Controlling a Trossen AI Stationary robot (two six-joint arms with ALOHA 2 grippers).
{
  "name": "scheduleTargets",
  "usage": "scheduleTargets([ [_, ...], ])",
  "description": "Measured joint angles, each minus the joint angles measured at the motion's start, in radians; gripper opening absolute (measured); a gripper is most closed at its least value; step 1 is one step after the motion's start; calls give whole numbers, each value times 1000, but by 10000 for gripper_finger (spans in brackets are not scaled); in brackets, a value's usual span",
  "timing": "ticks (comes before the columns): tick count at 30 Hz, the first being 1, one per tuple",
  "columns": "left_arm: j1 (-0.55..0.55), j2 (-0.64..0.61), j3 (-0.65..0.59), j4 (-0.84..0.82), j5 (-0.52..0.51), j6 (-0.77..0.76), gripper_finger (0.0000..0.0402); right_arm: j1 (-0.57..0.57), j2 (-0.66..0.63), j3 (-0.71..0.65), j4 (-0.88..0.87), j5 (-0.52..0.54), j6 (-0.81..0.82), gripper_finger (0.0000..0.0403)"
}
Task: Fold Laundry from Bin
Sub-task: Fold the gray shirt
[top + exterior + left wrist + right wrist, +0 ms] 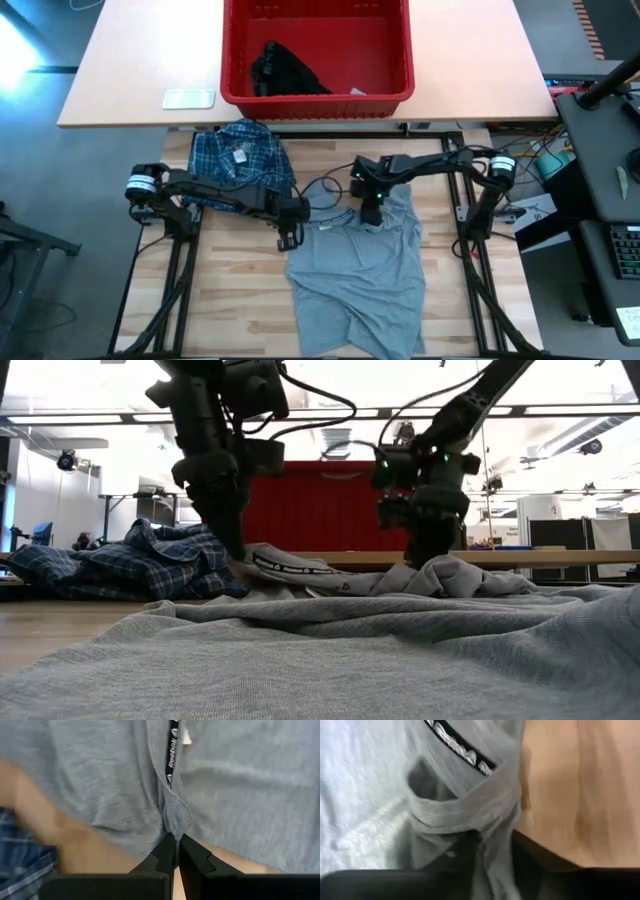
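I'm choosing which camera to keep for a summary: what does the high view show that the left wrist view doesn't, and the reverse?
Only the high view shows the red bin with a black garment inside, the plaid shirt in full, and the right gripper at the grey T-shirt. Only the left wrist view shows the left gripper shut on a fold of that shirt, and the lettering on its logo band. Both show the T-shirt, some plaid and the wooden table.
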Motion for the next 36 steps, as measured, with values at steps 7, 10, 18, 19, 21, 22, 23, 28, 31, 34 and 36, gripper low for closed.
scheduleTargets([
  [7,17,-88,47,-23,-67,-42,0,63,-199,114,-202,205,10,11],
  [10,30,-158,88,-34,-142,-54,0,84,-323,144,-239,255,61,9],
  [18,92,-279,276,-35,-239,-40,0,119,-617,203,-234,362,183,9],
  [19,95,-285,308,-31,-242,-31,0,124,-644,221,-229,361,192,9],
  [21,95,-285,378,-28,-232,9,0,140,-686,259,-217,356,203,9],
  [22,91,-281,417,-29,-212,35,0,151,-702,281,-204,349,208,9],
  [23,85,-278,459,-30,-183,50,0,164,-714,303,-188,329,211,9],
  [28,31,-270,658,-32,24,64,0,236,-753,429,-123,51,230,9],
  [31,1,-272,704,-39,50,55,0,267,-755,463,-199,108,224,9],
  [34,18,-265,663,-106,-86,6,0,267,-743,443,-348,451,169,9],
  [36,68,-245,625,-112,-212,3,0,252,-720,423,-374,720,97,9],
])
